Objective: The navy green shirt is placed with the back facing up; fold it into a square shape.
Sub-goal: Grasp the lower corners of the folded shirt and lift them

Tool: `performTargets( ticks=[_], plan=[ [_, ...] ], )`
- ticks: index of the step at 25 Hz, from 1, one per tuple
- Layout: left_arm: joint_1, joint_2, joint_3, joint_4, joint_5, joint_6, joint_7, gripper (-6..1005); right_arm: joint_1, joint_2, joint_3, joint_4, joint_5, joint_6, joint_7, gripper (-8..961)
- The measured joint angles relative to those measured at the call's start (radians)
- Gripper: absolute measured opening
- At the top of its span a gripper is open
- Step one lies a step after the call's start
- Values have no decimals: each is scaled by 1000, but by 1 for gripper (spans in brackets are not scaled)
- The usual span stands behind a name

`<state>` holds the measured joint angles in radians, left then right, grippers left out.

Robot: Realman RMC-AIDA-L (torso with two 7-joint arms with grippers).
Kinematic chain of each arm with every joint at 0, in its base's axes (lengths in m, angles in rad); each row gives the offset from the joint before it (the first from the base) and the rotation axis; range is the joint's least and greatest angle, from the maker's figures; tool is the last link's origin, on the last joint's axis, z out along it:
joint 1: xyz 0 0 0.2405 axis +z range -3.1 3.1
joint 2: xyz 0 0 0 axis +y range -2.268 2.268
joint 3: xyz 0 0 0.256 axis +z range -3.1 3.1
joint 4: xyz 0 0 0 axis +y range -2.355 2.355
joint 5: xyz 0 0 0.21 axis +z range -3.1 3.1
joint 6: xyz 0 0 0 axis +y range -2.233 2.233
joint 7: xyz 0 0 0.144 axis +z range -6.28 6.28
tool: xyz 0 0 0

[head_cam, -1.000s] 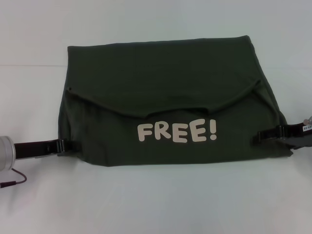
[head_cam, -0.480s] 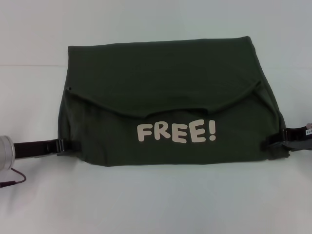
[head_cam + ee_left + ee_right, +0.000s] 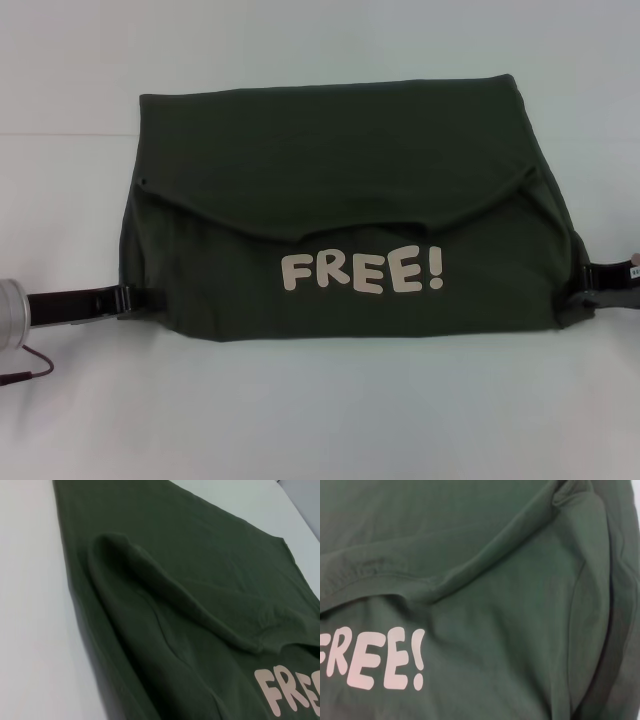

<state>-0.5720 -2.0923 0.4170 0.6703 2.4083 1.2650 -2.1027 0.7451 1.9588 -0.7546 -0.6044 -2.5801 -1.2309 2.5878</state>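
I see the shirt (image 3: 340,200) lying mid-table (image 3: 320,410), folded into a wide block w/ the near half turned up so a pale "FREE!" print (image 3: 362,272) faces the head cam. A folded flap edge curves across the block just above the print. Left gripper (image 3: 140,297) sits low at the shirt's near left corner, fingers (image 3: 125,297) touching the hem; can't tell if they're clamped on fabric or just alongside. Right gripper (image 3: 597,280) is at the near right corner, partly cut off by the frame edge; can't tell its state either. Both wrist cams show olive fabric, the curved fold, part of the lettering and some white table, no fingers.
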Motion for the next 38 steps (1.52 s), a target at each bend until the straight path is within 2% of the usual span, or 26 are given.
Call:
performTargets(
  ticks=[5, 10, 14, 20, 24, 30, 33, 38],
  plan=[
    [-1, 1, -1, 1, 0, 12, -2, 60, -7, -4, 0, -1, 3, 0, -2, 55],
    [-2, 11, -7, 14, 19, 81, -23, 62, -13, -21, 2, -2, 5, -59, -40, 55],
    [-2, 20, -17, 38, 69, 162, -55, 63, -30, -43, 5, -9, 7, -176, -125, 56],
    [10, 27, -27, 76, 170, 375, -78, 66, -79, -56, 14, -19, 11, -335, -281, 56],
    [15, 29, -32, 80, 224, 503, -41, 67, -99, -54, 17, -18, 11, -434, -374, 55],
    [12, 39, -36, 88, 333, 673, 5, 69, -125, -28, -1, -18, -17, -617, -504, 56],
    [12, 44, -47, 101, 355, 739, 18, 70, -135, -16, -4, -18, -40, -645, -535, 56],
    [13, 54, -58, 111, 391, 780, 17, 72, -148, -15, -5, -13, -65, -648, -558, 56]
  ],
)
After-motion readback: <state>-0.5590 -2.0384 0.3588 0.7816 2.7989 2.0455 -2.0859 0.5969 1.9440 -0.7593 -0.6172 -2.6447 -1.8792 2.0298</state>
